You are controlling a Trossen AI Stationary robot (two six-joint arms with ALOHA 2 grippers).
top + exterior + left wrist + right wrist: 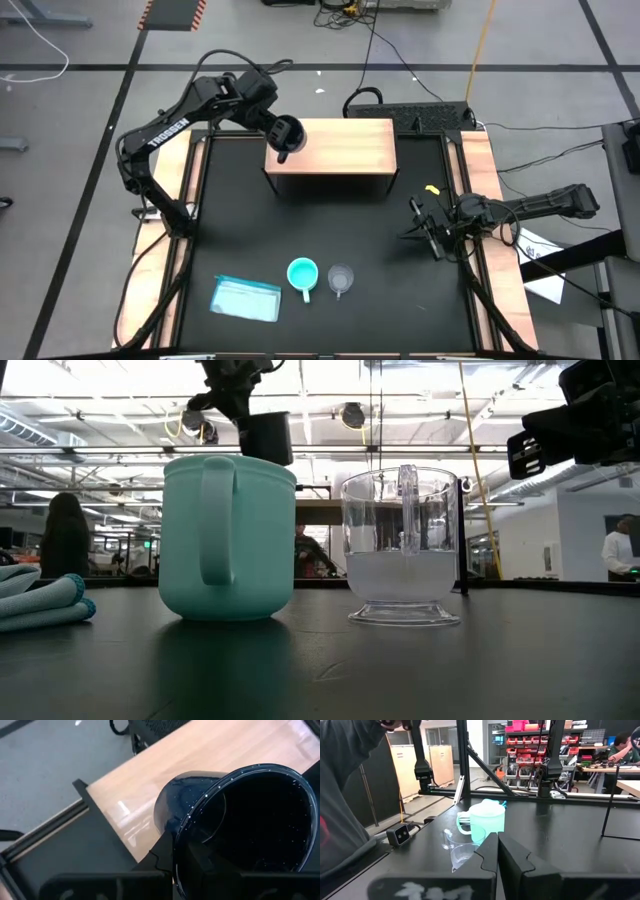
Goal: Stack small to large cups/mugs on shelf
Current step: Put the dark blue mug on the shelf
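Observation:
My left gripper is shut on the dark navy mug, holding it over the left end of the light wooden shelf. In the low view that mug hangs above the shelf top. The turquoise mug and the clear cup stand upright side by side near the table's front edge. My right gripper is shut at the table's right side, holding nothing; its wrist view shows the turquoise mug and clear cup ahead. My left gripper holds the dark navy mug by its rim wall, one finger inside the mug and one outside. The fingers slant down from the table's far left. The mug is tilted, its mouth turned toward the wrist, clear of the shelf board.
A flat light-blue packet lies at the front left of the black table top. Cables and a dark box sit behind the shelf. People show in the room beyond the table.

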